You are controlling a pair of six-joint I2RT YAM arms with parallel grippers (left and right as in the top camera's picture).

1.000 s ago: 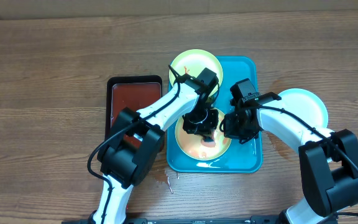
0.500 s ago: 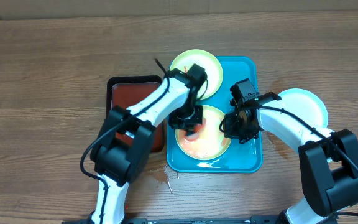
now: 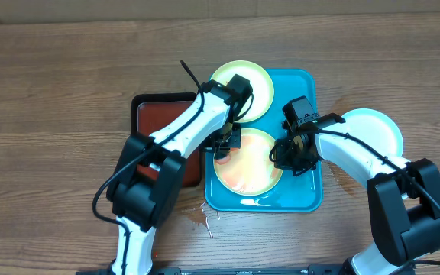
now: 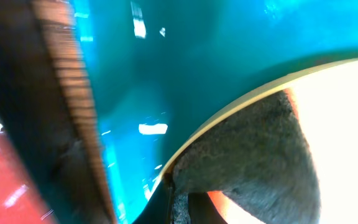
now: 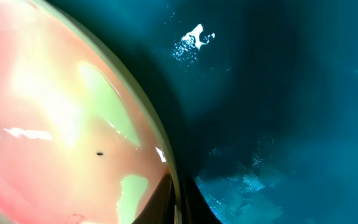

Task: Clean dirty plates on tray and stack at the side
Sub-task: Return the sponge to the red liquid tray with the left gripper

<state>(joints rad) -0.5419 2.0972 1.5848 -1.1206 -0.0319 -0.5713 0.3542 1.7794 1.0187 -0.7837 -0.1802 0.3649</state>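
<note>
Two yellow-green rimmed plates lie on the turquoise tray point(image 3: 310, 85): a far one point(image 3: 257, 82) and a near one point(image 3: 252, 174) filmed with red-orange. My left gripper point(image 3: 224, 145) is shut on a dark grey sponge point(image 4: 253, 149) that presses on the near plate's left rim point(image 4: 347, 124), over the tray floor point(image 4: 185, 62). At the same plate's right rim, my right gripper point(image 3: 292, 156) is shut, and the right wrist view shows the rim point(image 5: 178, 205) pinched between its fingers. A light blue rimmed plate point(image 3: 376, 130) sits on the table right of the tray.
A black tray of red liquid point(image 3: 155, 126) stands directly left of the turquoise tray, under my left arm. Small red drips point(image 3: 207, 219) mark the table by the tray's near left corner. A damp patch point(image 3: 344, 177) lies between the tray and the blue plate.
My left gripper has dragged the sponge leftward across the near plate, from its centre to its left rim. The red blob at the centre has moved left with the sponge. The right arm has not moved.
</note>
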